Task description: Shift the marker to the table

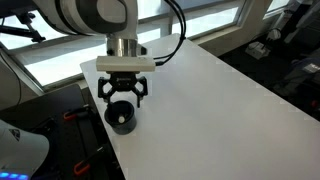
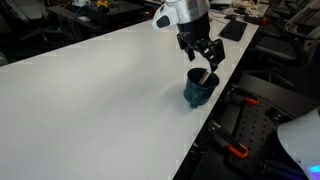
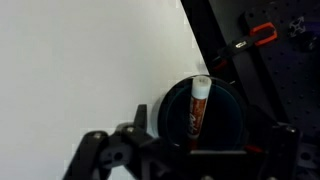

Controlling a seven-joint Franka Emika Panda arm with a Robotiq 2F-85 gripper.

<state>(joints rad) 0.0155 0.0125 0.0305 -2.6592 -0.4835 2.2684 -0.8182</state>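
Smooth, matt white all across the bench point(image 1: 230, 100), like laminate or painted board, taking only a soft, even light in both exterior views. Dark, hard-looking plastic or glazed ware for the cup point(image 3: 228, 120), faintly shiny along the rim in the wrist view, and inside it smooth, slightly glossy whitish plastic with a red-orange printed part for the marker point(image 3: 198, 108). Matt black on the claw point(image 1: 122, 95), plastic or coated metal, hard to tell which, under a silvery, metal-looking collar point(image 1: 122, 47) and the glossy white shell of the arm point(image 1: 95, 12).
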